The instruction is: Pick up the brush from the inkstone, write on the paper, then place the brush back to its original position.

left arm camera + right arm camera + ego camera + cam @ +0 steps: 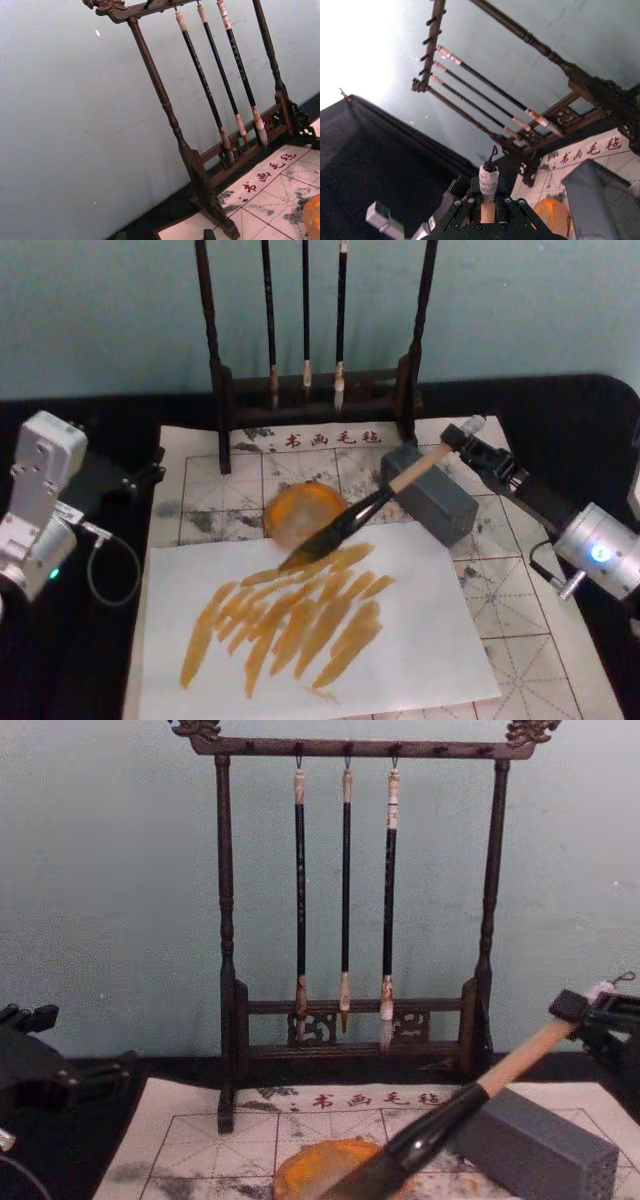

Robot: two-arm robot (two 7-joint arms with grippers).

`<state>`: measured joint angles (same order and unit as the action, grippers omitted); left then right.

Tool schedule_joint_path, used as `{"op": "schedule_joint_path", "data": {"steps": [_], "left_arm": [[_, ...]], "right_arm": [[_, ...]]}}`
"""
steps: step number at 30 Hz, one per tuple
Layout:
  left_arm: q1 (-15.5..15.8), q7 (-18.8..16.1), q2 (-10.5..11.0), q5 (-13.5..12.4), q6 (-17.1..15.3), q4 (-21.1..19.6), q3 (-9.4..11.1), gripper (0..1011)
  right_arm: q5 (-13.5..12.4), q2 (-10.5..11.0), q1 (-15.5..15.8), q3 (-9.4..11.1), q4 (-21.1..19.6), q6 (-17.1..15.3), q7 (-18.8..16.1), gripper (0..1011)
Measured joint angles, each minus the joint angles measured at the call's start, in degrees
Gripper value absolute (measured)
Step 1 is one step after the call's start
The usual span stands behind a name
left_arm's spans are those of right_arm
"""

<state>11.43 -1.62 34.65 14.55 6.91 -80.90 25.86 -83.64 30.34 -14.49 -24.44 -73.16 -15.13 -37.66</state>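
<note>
From where I stand, the right gripper [462,440] is clamped on the top end of the brush [370,510], its fingers tight round the pale handle just below the string loop. It holds the brush slanting down and to the left, past the grey block [435,500]. The dark tip sits at the upper edge of a white sheet [420,620] that lies over the paper [520,590], just in front of the inkstone [283,508]. Whether the bristles press on the sheet or hover just above it I cannot tell. A fan of broad orange strokes already covers much of the white sheet, but I would judge the pick-up just done and the writing yet to begin. What remains, as I see it, is writing on the paper, a short carry back to the inkstone, laying the brush down there and letting go. The left gripper [145,475] is parked well off to the left on the black tabletop [560,410], taking no part. The stand [215,370] with its three thin brushes [345,890] waits behind, untouched.
</note>
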Motion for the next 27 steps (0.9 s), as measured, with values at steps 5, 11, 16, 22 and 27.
{"op": "schedule_joint_path", "data": {"steps": [5, 11, 16, 22, 27], "left_arm": [[0.0, 0.0, 0.0, 0.0, 0.0, 0.0, 0.0, 1001], [0.0, 0.0, 0.0, 0.0, 0.0, 0.0, 0.0, 1001], [0.0, 0.0, 0.0, 0.0, 0.0, 0.0, 0.0, 1001], [0.0, 0.0, 0.0, 0.0, 0.0, 0.0, 0.0, 1001], [0.0, 0.0, 0.0, 0.0, 0.0, 0.0, 0.0, 1001]], "right_arm": [[-0.1, 2.6, 0.7, -0.9, -1.5, -0.6, -1.7, 184], [0.0, 5.1, 1.4, -1.5, -2.8, -0.6, -2.6, 184], [0.1, 7.0, 1.9, -1.9, -3.5, -0.4, -3.0, 184], [0.3, 9.2, 2.3, -2.3, -4.0, 0.2, -3.6, 184], [0.3, 10.3, 2.5, -2.8, -4.3, 0.5, -3.8, 184]]}}
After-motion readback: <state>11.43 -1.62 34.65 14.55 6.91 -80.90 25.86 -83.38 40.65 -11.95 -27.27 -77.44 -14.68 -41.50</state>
